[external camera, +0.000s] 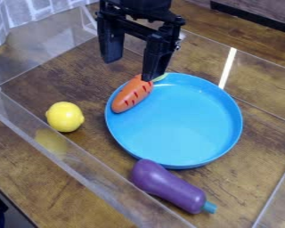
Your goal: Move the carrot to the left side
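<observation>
The robot arm (140,11) is cut off by the top edge. The gripper's fingertips (149,78) hide part of the toy carrot (133,95) near its leafy top, which is too small and blurred to make out clearly.

Plate (187,129), lemon (64,116), eggplant (169,186)

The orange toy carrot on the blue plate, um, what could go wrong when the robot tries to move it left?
The orange tapered toy carrot lies against the raised rim of the round blue plate, so the black gripper could catch that rim and drag or tip the plate. The carrot also lies at a slant, so a misaligned grip might let it slip or roll. If left means toward the round yellow toy lemon, it could bump that.
</observation>
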